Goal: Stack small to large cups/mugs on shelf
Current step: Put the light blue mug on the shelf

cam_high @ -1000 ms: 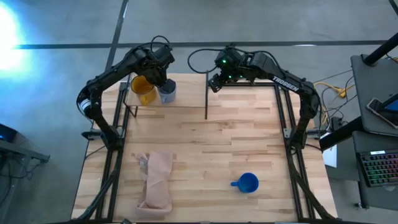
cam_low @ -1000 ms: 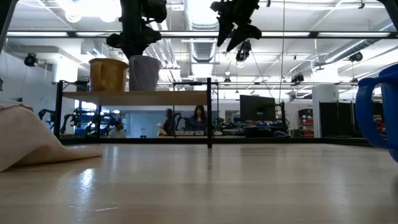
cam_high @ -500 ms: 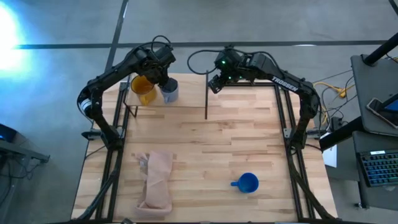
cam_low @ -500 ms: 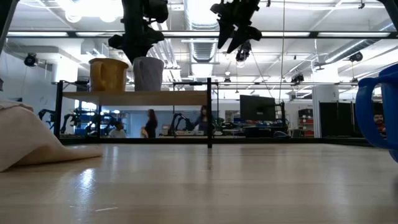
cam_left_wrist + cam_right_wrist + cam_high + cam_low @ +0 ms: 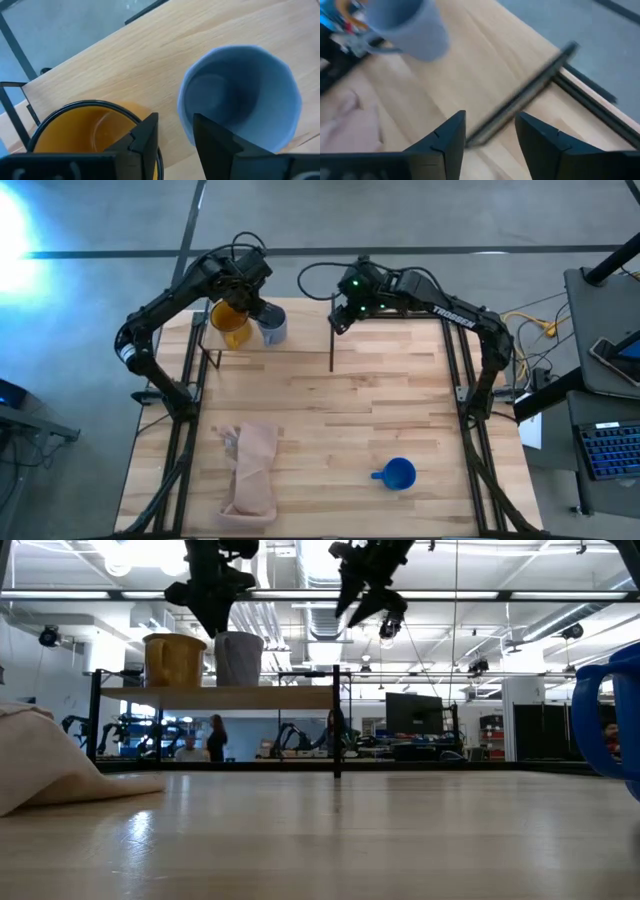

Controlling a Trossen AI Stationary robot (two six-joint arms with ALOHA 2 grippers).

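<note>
The left gripper is held released above the shelf, beside the grey-blue mug. The right gripper is also spread, empty.

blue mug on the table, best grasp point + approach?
Pinch the rim wall of the bright blue mug from straight above. It stands upright with its mouth open to the top, and its handle points toward the tan cloth, so take the wall on a side away from the handle.

3 mugs, 1 shelf, 1 cloth
</note>
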